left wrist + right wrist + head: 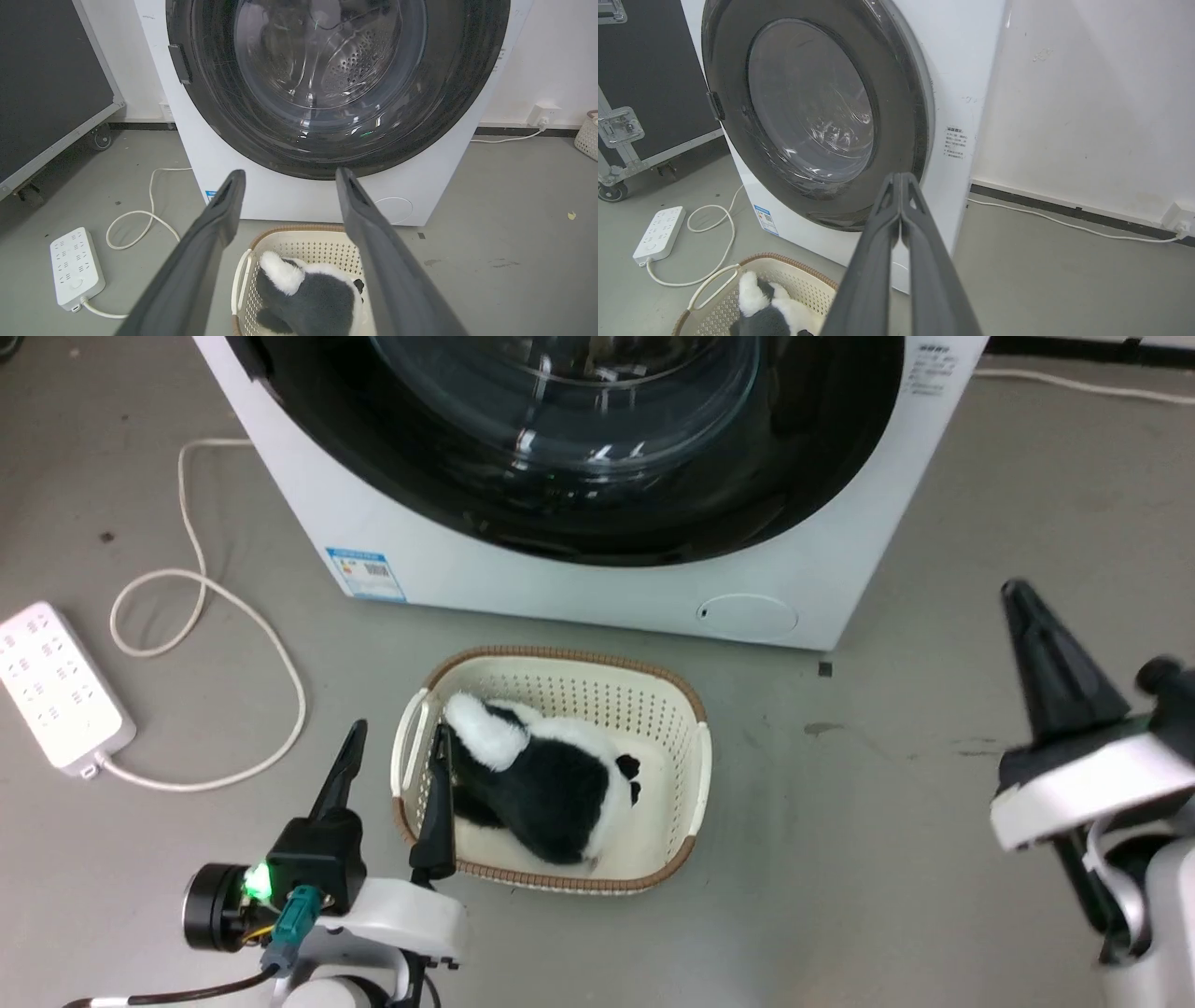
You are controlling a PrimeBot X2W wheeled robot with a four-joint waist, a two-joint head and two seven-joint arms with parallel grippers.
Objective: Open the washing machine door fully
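Grey floor point(887, 756), power strip point(56, 686) far left. Washing machine door point(373, 457) sits shut, flush on the machine point(523, 583), just beyond a basket point(698, 747) holding a plush toy point(551, 784). Left gripper point(400, 733) hovers at the basket's left rim, fingers spread wide, empty. Right gripper point(900, 177) near right, fingers pressed together on nothing, apart from the door.

Laundry basket point(702, 756) close before the washing machine door point(355, 439), open floor point(934, 569) at right; power strip point(58, 686), cable point(191, 523) at left

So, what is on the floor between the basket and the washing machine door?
Nothing. In the head view, a bare strip of grey floor separates the basket from the machine's white lower panel, with the door above it.
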